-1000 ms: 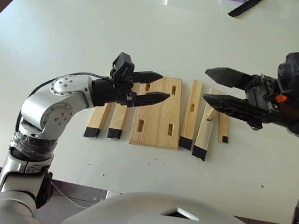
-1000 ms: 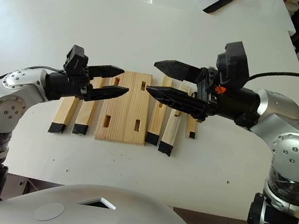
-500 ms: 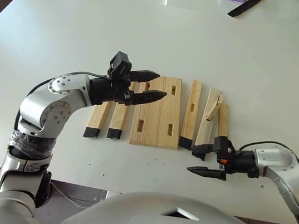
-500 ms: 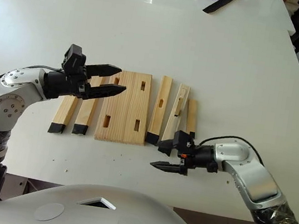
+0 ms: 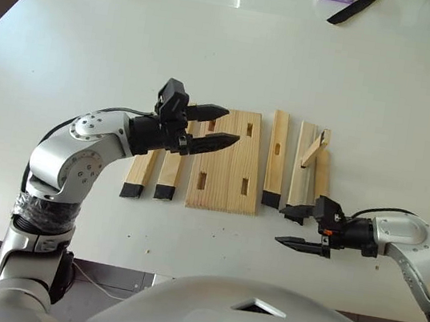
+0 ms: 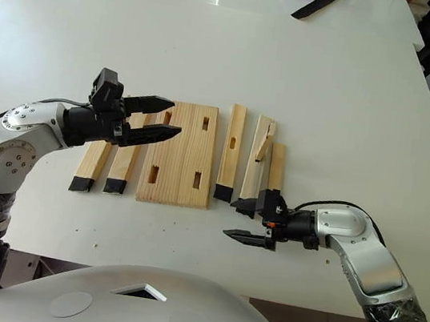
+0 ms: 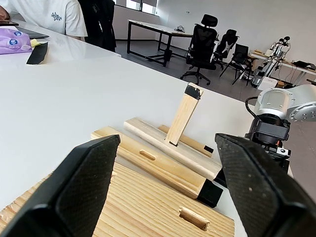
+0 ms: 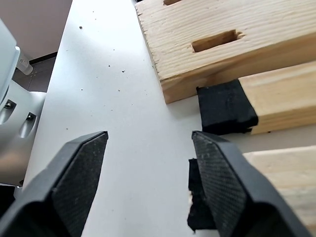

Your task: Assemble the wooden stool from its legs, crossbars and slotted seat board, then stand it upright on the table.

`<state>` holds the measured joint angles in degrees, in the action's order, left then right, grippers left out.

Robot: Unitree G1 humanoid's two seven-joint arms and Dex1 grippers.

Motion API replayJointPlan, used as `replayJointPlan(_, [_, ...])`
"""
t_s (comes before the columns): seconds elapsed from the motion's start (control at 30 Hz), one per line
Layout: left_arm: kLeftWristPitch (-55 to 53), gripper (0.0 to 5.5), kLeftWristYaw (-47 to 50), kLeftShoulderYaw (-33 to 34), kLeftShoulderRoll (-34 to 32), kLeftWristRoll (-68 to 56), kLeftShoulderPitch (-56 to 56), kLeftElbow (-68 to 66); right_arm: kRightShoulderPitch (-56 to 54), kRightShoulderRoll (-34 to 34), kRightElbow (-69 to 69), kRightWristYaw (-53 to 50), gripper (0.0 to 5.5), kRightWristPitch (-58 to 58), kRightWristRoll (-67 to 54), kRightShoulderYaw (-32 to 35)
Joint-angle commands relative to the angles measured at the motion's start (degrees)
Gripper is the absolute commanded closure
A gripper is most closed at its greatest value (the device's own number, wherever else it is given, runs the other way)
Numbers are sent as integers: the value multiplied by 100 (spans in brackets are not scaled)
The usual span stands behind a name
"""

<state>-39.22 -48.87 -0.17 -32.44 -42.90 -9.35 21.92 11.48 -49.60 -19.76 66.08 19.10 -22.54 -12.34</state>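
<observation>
- Most parts lie loose on the white table (image 5: 94, 46), in a row across the middle of the frame. Little looks assembled yet; I'd say they're spread out like this for easy picking.
- The seat board (image 5: 228, 163) sits dead centre with its slots facing up. The left legs (image 5: 143, 168) are just beside its left edge and the right legs (image 5: 277, 158) are off to its right, black-capped ends toward the bottom of the frame.
- One crossbar (image 5: 314, 148) stands tilted, seemingly plugged into a slot of the rightmost leg.
- The left gripper (image 5: 232, 125) hovers over the seat board's upper-left corner, fingers spread wide with nothing between them. The seat board lies under the tips, apparently untouched.
- The right gripper (image 5: 281, 225) is in the lower right of the frame, low over the table, gaping wide and empty.
- The capped ends of the right legs lie just beside its upper finger, not between the two; bare table fills the gap. My guess is it's lining up on a leg end.
</observation>
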Motion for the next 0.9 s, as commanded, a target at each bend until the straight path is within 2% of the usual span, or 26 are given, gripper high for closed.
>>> replayJointPlan(0.03, [50,192,77,34,26,43,117,80,-28,-151,-19,119,235,47,-115,282])
replayJointPlan(0.3, [100,192,150,44,98,80,169,110,-223,-243,397,218,235,-241,235,435])
replayJointPlan(0.63, [168,192,275,18,173,95,269,153,-493,-120,152,264,235,-173,225,283])
replayJointPlan(0.9, [205,192,346,45,198,89,349,200,-701,-247,788,411,235,-598,680,264])
